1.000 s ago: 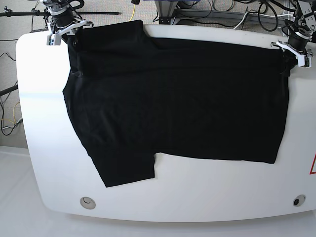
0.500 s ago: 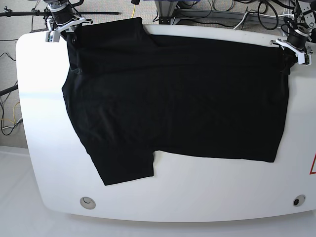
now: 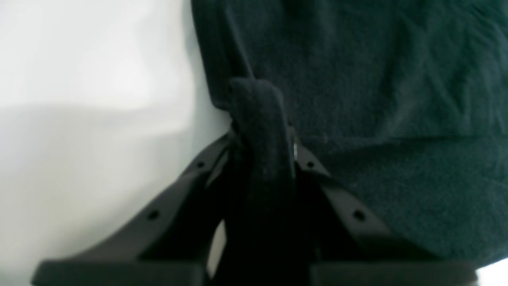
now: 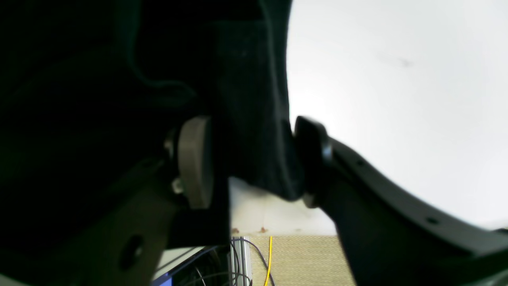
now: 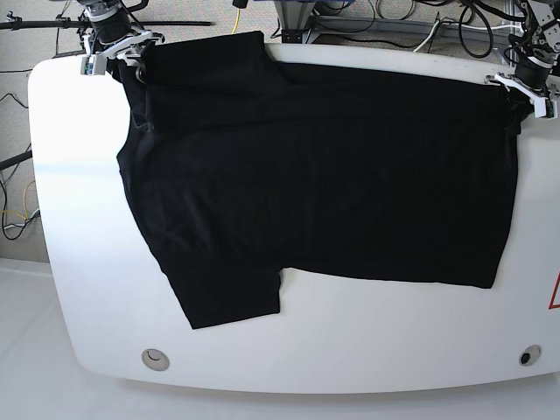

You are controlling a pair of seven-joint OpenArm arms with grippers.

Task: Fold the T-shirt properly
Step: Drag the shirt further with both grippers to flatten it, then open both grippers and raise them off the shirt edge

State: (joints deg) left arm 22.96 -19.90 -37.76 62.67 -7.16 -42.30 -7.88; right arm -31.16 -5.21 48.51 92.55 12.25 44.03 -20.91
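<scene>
T-shirt (image 5: 324,175): black, spread flat across most of the white surface (image 5: 79,219); one short sleeve lies toward the near edge, left of centre in the base view, the other at the far edge near the far-left corner.
T-shirt edges: the far-right corner and the far-left corner each reach a gripper; the near hem lies straight.
Left gripper (image 3: 262,147): at the far-right corner in the base view; jaws pressed together on a bunched fold of the T-shirt, with fabric running up between them.
Right gripper (image 4: 254,159): at the far-left corner in the base view; jaws parted, a hanging edge of the T-shirt between the two pads; the right-hand pad (image 4: 313,159) touches the cloth, the other sits just beside it.
Surface: white, rounded corners, a small round fitting (image 5: 156,358) near the front-left edge.
Surroundings: cables (image 5: 402,22) on the floor beyond the far edge.
</scene>
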